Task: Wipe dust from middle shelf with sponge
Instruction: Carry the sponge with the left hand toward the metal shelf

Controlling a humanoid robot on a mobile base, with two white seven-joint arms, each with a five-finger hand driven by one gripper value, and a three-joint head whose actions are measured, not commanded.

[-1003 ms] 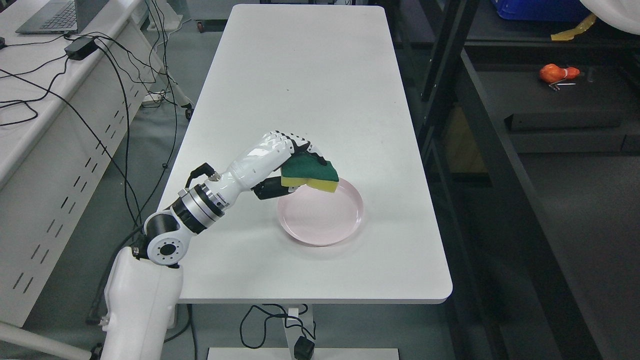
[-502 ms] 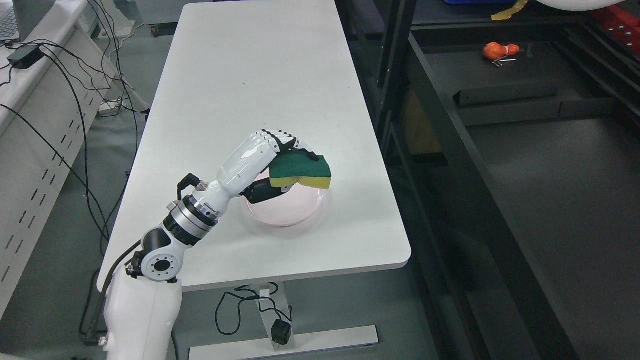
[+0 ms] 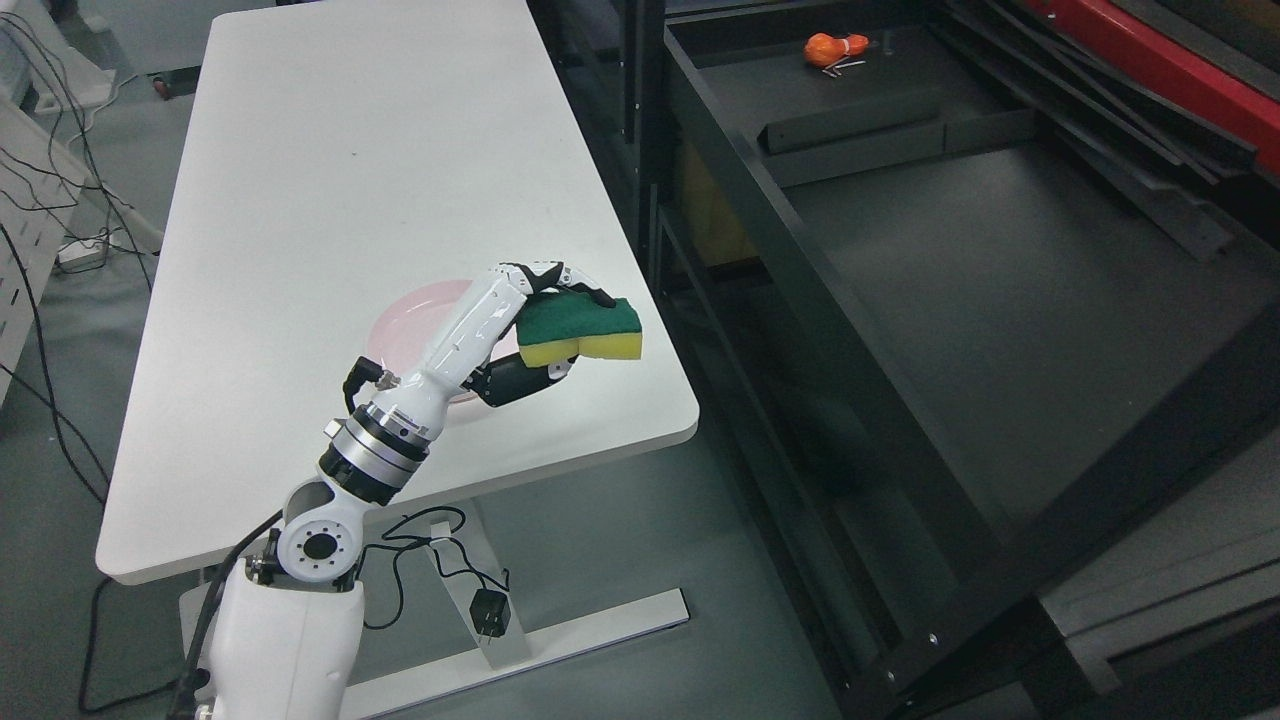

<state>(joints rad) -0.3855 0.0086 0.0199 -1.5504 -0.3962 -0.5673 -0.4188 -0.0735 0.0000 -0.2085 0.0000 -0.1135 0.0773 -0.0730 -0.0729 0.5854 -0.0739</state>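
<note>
Left robot hand (image 3: 545,325): fingers curled over the sponge, thumb beneath, holding it.
Sponge (image 3: 580,328): green face up, yellow layer below, jutting right from the hand, raised above the desk's near right part.
Plate (image 3: 400,322): pink, on the white desk (image 3: 330,180), behind the forearm.
Shelf (image 3: 1000,270): black, right of the desk.
Writing: none readable.

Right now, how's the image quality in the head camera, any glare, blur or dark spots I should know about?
Head view: the white table is bright but not blown out; the sponge in the left hand is sharp, no motion blur; the black shelf is dim, its surface detail hard to read; the orange object at its back is small and indistinct.
</note>
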